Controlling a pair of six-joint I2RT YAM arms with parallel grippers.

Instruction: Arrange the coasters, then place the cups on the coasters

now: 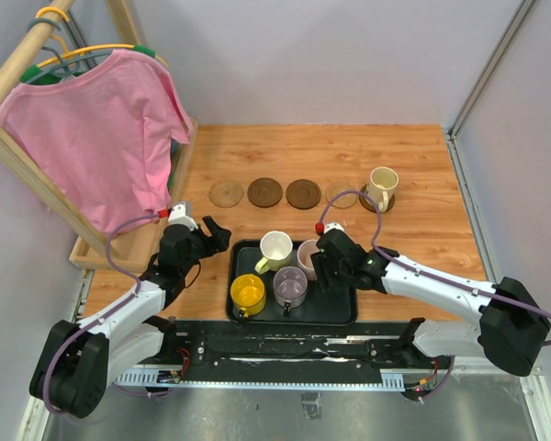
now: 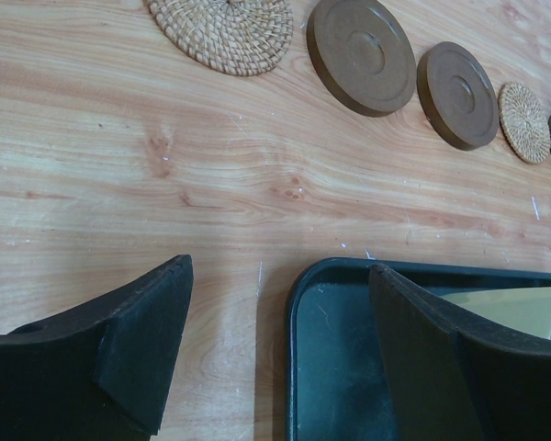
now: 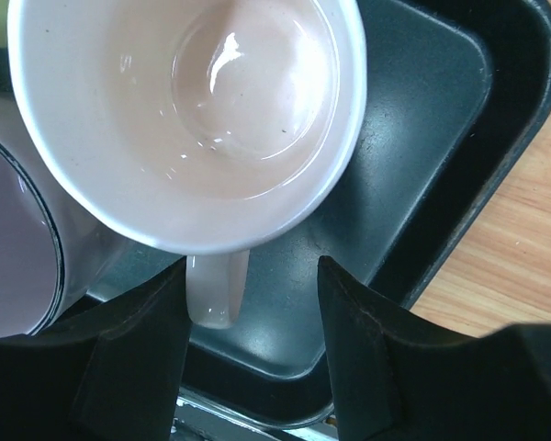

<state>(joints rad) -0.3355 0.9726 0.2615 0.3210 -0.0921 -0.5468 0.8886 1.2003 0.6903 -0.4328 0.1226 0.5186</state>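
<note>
Five coasters lie in a row at the back: cork (image 1: 227, 193), dark wood (image 1: 264, 192), dark wood (image 1: 303, 193), cork (image 1: 341, 193), and one under a pale cream cup (image 1: 382, 186). The black tray (image 1: 331, 308) holds a cream-white cup (image 1: 275, 246), a yellow cup (image 1: 248, 293), a purple cup (image 1: 290, 287) and a pink cup (image 3: 184, 110). My right gripper (image 3: 253, 268) is open around the pink cup's handle (image 3: 216, 289); the left finger touches it and the right finger stands apart. My left gripper (image 2: 280, 266) hangs open over the tray's far left corner (image 2: 298, 303), holding nothing.
A wooden rack with a pink shirt (image 1: 101, 129) stands at the back left, its base (image 1: 129, 253) close to my left arm. The purple cup (image 3: 9, 230) presses against the pink cup's side. Bare wood lies between the tray and the coaster row (image 2: 360, 55).
</note>
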